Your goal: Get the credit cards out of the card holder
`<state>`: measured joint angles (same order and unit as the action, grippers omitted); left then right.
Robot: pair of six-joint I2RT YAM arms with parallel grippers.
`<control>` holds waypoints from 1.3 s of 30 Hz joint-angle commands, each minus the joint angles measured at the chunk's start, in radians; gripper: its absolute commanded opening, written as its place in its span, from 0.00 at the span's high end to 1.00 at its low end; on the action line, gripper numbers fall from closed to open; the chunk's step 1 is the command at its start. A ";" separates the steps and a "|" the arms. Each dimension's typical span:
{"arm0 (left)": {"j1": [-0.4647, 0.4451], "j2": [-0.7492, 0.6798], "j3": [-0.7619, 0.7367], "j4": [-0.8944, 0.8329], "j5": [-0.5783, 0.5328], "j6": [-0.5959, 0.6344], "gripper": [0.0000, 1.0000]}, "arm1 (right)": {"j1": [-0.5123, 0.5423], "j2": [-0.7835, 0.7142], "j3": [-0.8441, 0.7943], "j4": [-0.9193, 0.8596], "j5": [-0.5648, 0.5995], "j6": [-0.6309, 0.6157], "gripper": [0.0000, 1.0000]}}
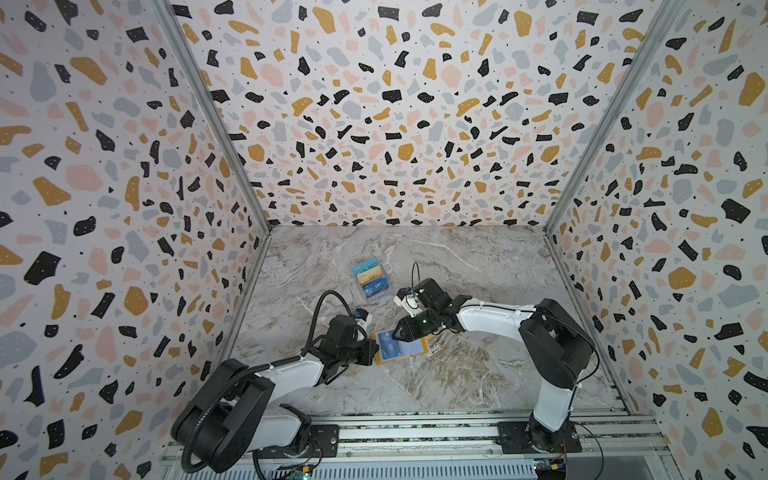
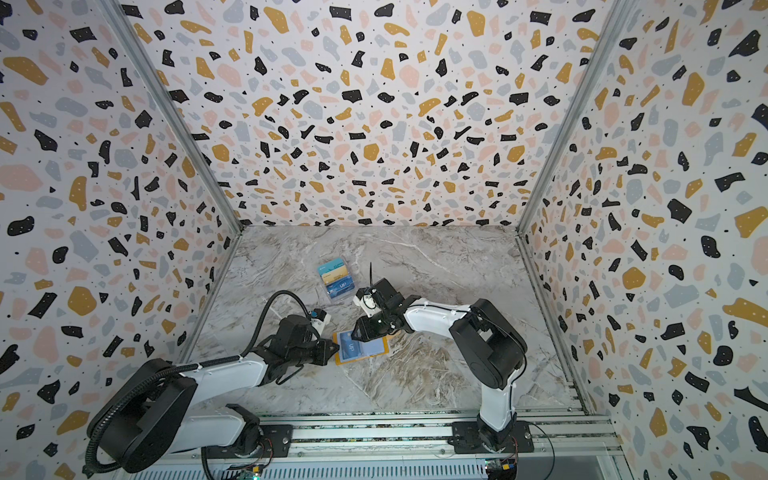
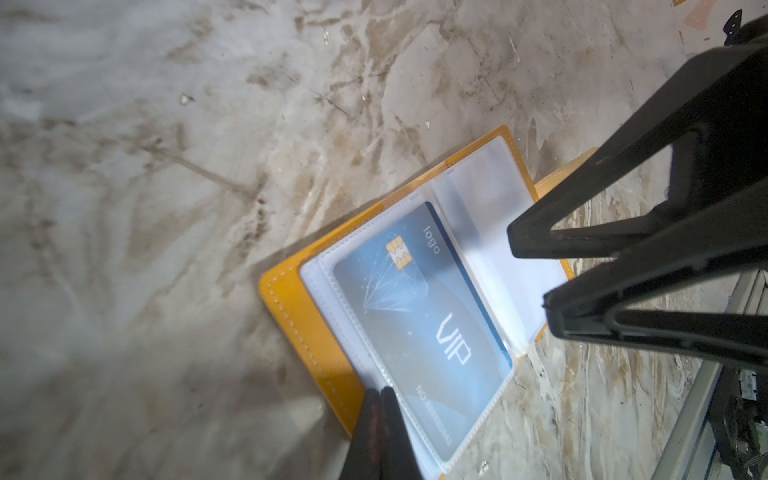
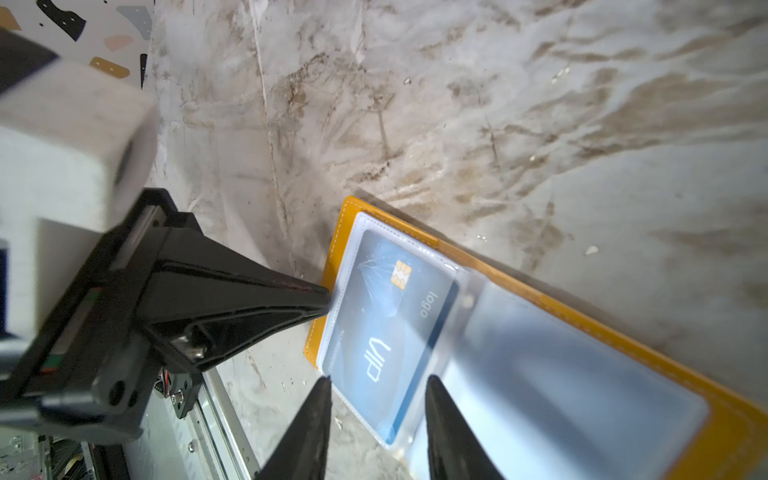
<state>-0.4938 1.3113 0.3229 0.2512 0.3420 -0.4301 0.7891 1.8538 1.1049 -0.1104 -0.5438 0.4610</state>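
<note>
Work cell, as seen standing over it. A marble tabletop, grey with tan veins, forms the floor. Terrazzo-patterned panels speckled black, ochre, pink and grey enclose it: the nine o'clock wall, the twelve o'clock wall and the three o'clock wall. Bare aluminium corner posts rise at the two far joints. A clear tiered box stands on the marble toward eleven o'clock of the table's middle. A slotted aluminium rail runs along the six o'clock edge. Close up, small pale flecks dot the marble.
</note>
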 commanded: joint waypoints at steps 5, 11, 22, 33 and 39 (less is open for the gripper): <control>-0.003 0.011 -0.026 0.025 0.000 0.017 1.00 | -0.002 0.032 -0.020 0.027 -0.049 0.034 0.64; -0.002 0.015 -0.033 0.026 -0.001 0.027 1.00 | -0.002 0.050 -0.028 0.034 -0.053 0.049 0.64; -0.002 0.022 -0.042 0.041 0.002 0.025 1.00 | -0.008 0.070 -0.046 0.072 -0.128 0.074 0.66; -0.002 0.031 -0.042 0.040 0.008 0.025 1.00 | -0.033 0.052 -0.115 0.220 -0.265 0.137 0.68; -0.002 0.035 -0.041 0.040 0.002 0.022 1.00 | -0.043 0.025 -0.150 0.319 -0.336 0.169 0.70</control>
<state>-0.4938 1.3258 0.3008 0.3099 0.3500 -0.4213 0.7448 1.9224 0.9653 0.1329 -0.8051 0.6033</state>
